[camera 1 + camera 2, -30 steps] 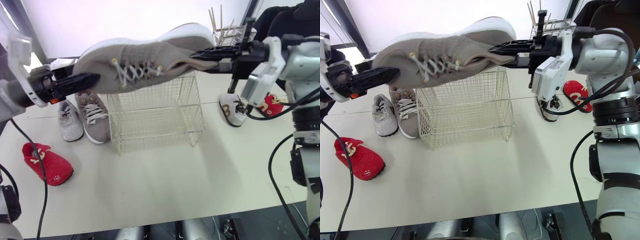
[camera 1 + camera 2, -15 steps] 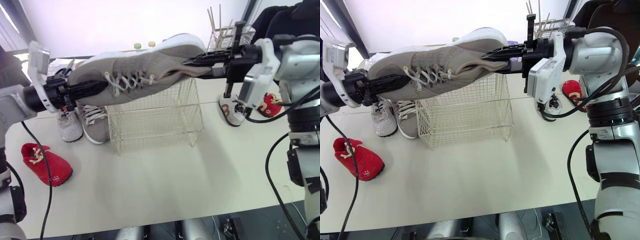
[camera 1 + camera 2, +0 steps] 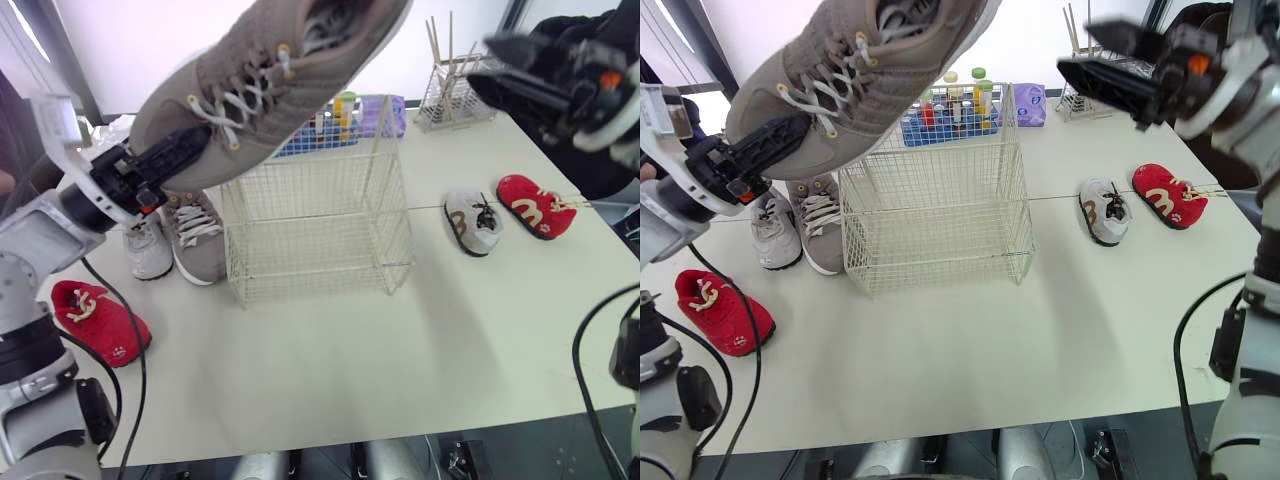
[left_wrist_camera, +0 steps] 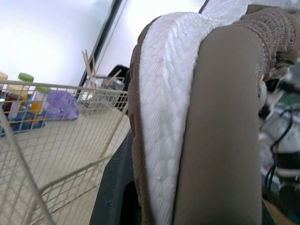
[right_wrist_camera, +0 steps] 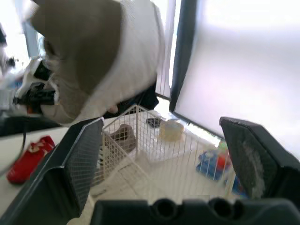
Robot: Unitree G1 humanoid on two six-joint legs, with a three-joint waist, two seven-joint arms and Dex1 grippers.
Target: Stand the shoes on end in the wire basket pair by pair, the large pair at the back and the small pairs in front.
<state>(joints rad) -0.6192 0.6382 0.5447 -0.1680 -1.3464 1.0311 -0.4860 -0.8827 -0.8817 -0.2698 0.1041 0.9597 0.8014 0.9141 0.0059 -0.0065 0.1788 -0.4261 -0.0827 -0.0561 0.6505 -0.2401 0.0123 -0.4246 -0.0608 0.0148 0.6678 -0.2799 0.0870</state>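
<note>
Cream tabletop [image 3: 330,360] spreads under both pincers, backed by a bright white wall and a dark post [image 3: 695,45]. The left pincer [image 3: 172,162] is clamped on the toe of the large taupe sneaker [image 3: 270,70], which slants up from it, heel highest, over the wire basket [image 3: 315,215]. Below this pincer, the matching taupe sneaker [image 3: 195,240] and a small grey shoe [image 3: 147,250] lie side by side on the table, with a small red shoe [image 3: 100,320] nearer the robot. The right pincer [image 3: 497,65] hangs with fingers spread apart, clear of the sneaker. Below it lie a grey-and-brown shoe [image 3: 472,220] and another red shoe [image 3: 535,207]. A wire rack of sticks [image 3: 455,90] stands just beside it.
</note>
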